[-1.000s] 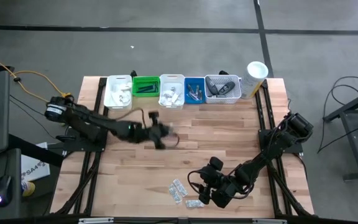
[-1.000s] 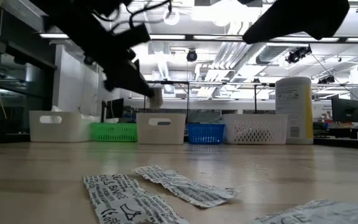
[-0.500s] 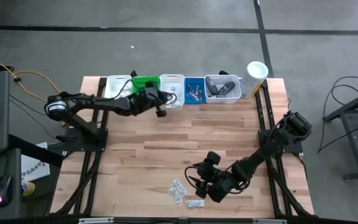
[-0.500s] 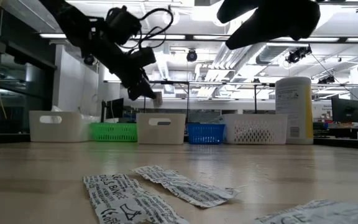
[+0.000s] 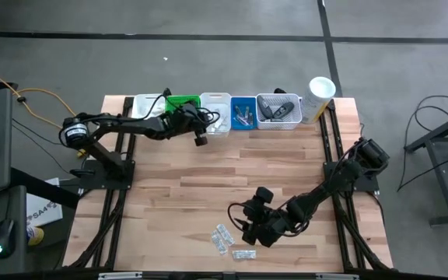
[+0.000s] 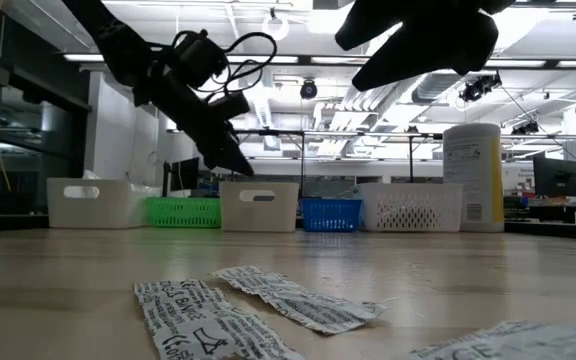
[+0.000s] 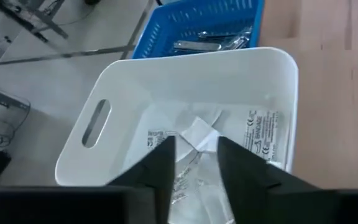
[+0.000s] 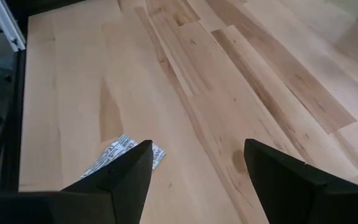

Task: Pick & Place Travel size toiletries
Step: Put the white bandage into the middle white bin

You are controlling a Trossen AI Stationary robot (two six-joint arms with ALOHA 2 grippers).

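Observation:
My left gripper point(image 5: 205, 121) hangs open over the middle white bin point(image 5: 215, 103) in the far row. In the left wrist view its fingers point(image 7: 164, 163) stand apart above that bin's sachets point(image 7: 199, 133), and nothing is between them. My right gripper point(image 5: 247, 227) hovers open above the near part of the table. It is just to the right of several loose printed sachets point(image 5: 224, 237) that lie flat on the wood point(image 6: 268, 300). One sachet point(image 8: 122, 151) shows past its fingers.
Along the far edge stand a white bin point(image 5: 142, 105), a green bin point(image 5: 183, 99), the middle white bin, a blue bin point(image 5: 243, 113) with razors, a white mesh bin point(image 5: 278, 109) with dark containers, and a tall white canister point(image 5: 320, 95). Bare wood lies mid-table.
My left gripper swung from mid-table toward the far edge with a small white sachet at its tip and came over the middle white bin. There it opened, and the sachet is gone from its fingers. My right gripper drifted a little toward the table's left, above the loose sachets.

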